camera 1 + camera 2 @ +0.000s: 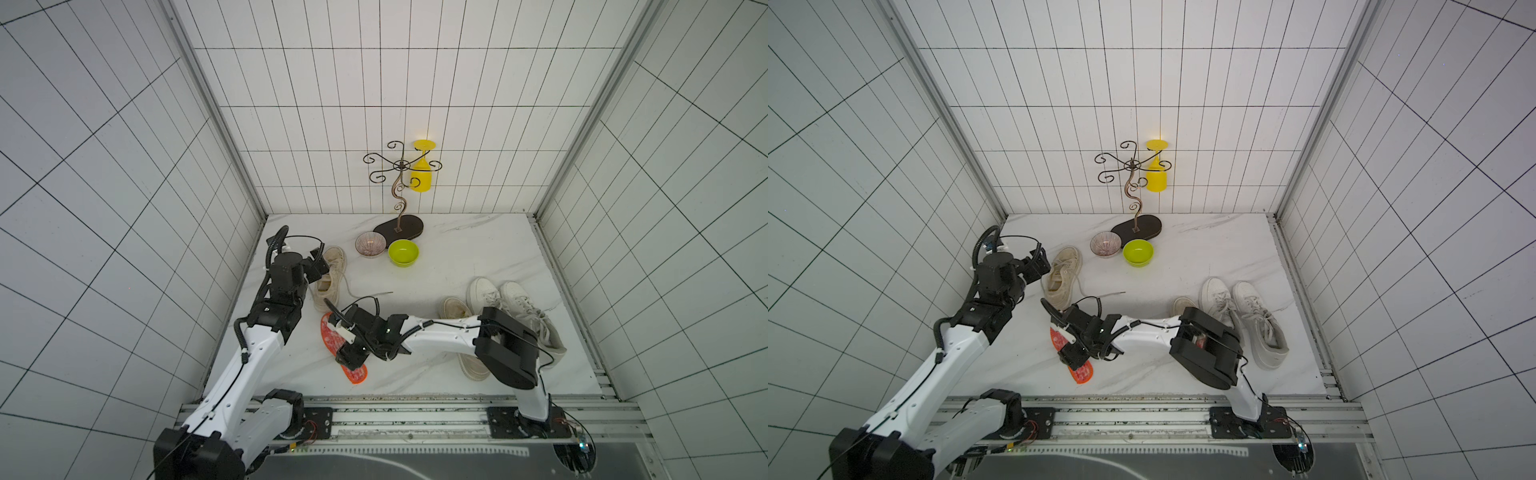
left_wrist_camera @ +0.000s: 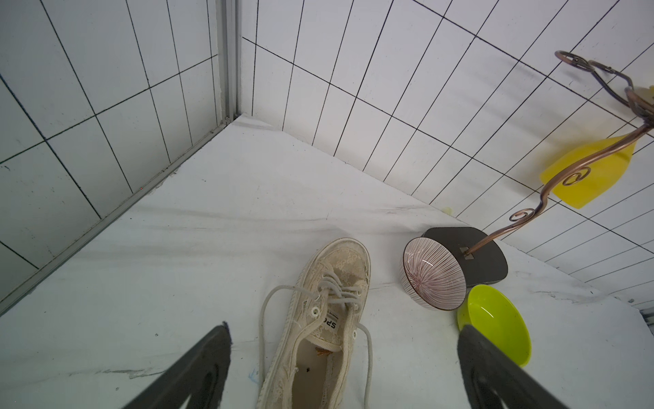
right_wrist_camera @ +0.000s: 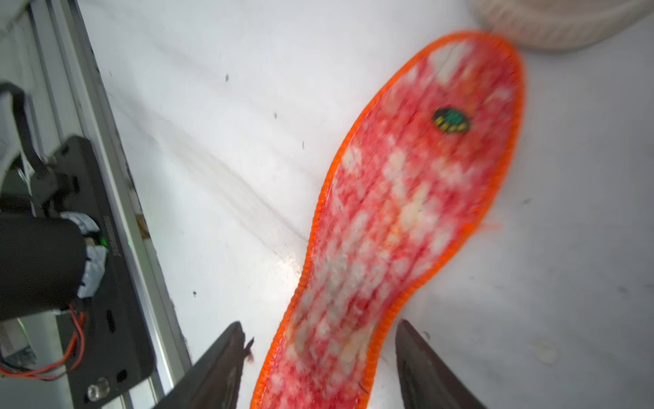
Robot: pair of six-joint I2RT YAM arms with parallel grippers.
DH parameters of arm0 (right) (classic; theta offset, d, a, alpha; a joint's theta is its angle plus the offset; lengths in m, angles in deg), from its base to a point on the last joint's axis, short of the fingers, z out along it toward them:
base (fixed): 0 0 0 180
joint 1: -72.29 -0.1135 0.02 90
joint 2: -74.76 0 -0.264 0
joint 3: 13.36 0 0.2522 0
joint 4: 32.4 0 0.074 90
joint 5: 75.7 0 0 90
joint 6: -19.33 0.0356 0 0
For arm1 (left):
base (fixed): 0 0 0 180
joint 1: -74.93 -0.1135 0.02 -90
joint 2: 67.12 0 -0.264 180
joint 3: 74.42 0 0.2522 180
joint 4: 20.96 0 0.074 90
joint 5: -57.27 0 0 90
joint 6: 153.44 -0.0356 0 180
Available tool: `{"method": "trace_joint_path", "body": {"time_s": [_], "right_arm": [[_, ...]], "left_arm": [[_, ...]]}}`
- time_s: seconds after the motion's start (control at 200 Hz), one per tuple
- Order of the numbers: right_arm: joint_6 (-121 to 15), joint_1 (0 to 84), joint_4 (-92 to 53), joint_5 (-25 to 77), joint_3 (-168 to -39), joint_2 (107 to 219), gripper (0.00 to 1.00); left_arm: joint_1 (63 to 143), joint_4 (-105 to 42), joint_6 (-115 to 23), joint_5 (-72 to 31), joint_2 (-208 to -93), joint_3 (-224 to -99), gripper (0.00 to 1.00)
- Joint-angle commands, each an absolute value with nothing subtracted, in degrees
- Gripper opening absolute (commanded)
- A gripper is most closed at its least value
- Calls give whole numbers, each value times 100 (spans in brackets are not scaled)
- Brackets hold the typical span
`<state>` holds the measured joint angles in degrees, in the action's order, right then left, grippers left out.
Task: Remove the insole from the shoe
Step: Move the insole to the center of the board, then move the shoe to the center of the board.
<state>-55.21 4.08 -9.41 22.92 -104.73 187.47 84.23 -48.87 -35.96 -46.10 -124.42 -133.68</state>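
Your orange insole (image 3: 407,212) lies flat on the table (image 1: 478,257) just beside the beige shoe (image 2: 339,272), your right gripper (image 3: 320,324) spread apart astride one end, your left gripper (image 2: 345,325) gaping above that shoe.

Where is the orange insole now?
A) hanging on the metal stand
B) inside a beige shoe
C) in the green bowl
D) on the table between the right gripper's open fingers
D: the insole lies flat on the table, with the right gripper open around it, not touching.
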Motion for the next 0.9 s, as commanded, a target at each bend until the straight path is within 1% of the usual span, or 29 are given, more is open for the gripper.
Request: {"method": "trace_joint_path", "body": {"time_s": [0.0,0.125,0.28,0.435,0.5,0.625,0.775,0.895], "right_arm": [[-5299,631,-1029,1588,-9824,17656,68],[-4888,1160,-885,1071,-8933,16631,65],[-4493,1726,-142,308,-8136,15431,62],[-3847,1877,1237,-381,-7922,14665,62],[-3296,1881,1953,-771,-7894,14482,60],[-2658,1843,2670,-771,-7706,14170,59],[-1919,1673,3077,-831,-7524,13739,56],[-1712,1665,3145,-720,-7251,13664,56]], "left_arm": [[8444,-4868,-3571,-4192,-12516,-13361,98],[8853,-5133,-3679,-4312,-12655,-13476,98],[9345,-5481,-3606,-4217,-12638,-13371,97],[10076,-5269,-3454,-4270,-12376,-12806,96],[10410,-5127,-3335,-4392,-12305,-12576,96],[10903,-4815,-3283,-4716,-12324,-12203,96],[10920,-4720,-3349,-4704,-12414,-12167,96],[10920,-4703,-3433,-4767,-12409,-12215,96]]}}
